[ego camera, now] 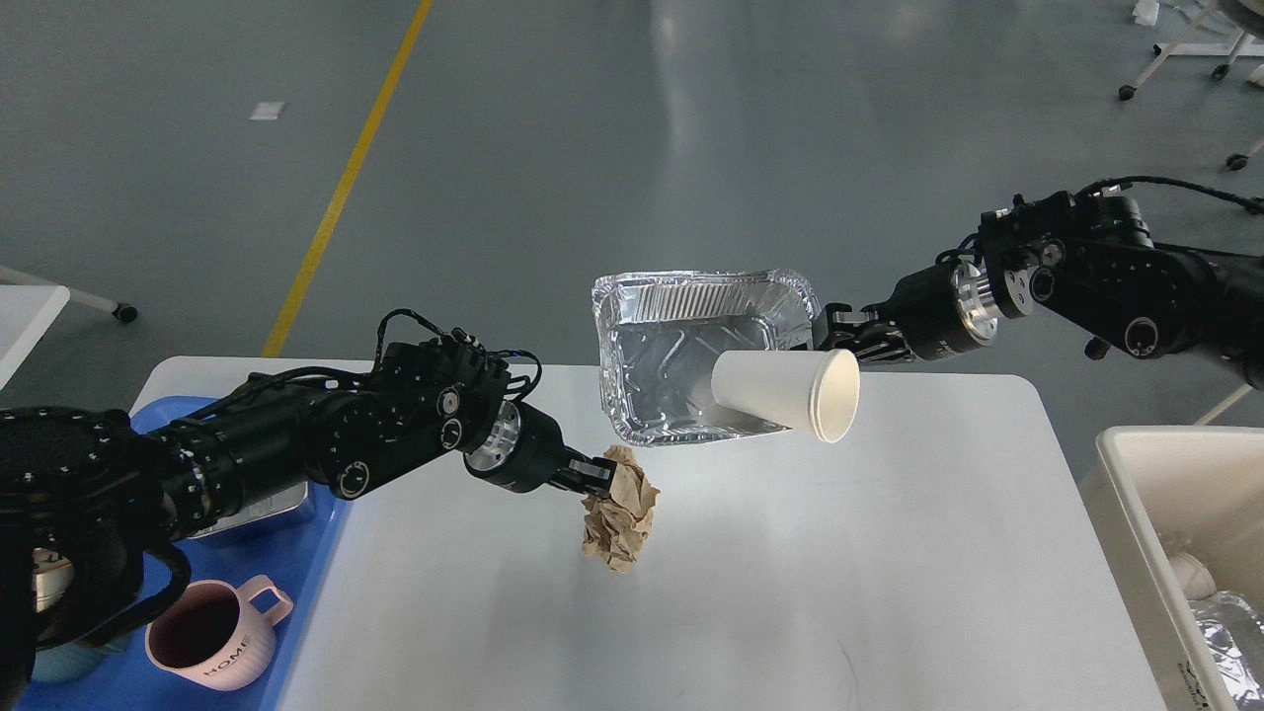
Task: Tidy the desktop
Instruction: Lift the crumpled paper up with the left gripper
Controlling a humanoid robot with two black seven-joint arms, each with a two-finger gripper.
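- Head view: left pincer (pixel 598 476) is clamped on crumpled brown paper (pixel 620 520) above the white bench (pixel 790 553).
- Right pincer (pixel 828 331) grips a foil tray (pixel 691 355) holding a tipped paper cup (pixel 790 393).
- Likely mid-carry; next, release into the right-hand cream bin (pixel 1150 513).

The setting is a robotics lab or industrial test hall, not a home or office. The floor (pixel 612 148) is a wide expanse of smooth grey-green coated concrete with a glossy sheen, marked by a painted yellow line (pixel 346 178) running diagonally past the far left corner of the table (pixel 790 573). The table is a plain white top with rounded corners, standing alone in open floor space. Wheeled white equipment legs (pixel 1185 49) stand beyond the far right corner, and a second castor-mounted white table (pixel 30 316) sits off the left edge. Two black robot arms (pixel 296 444) with exposed cabling reach over the table.
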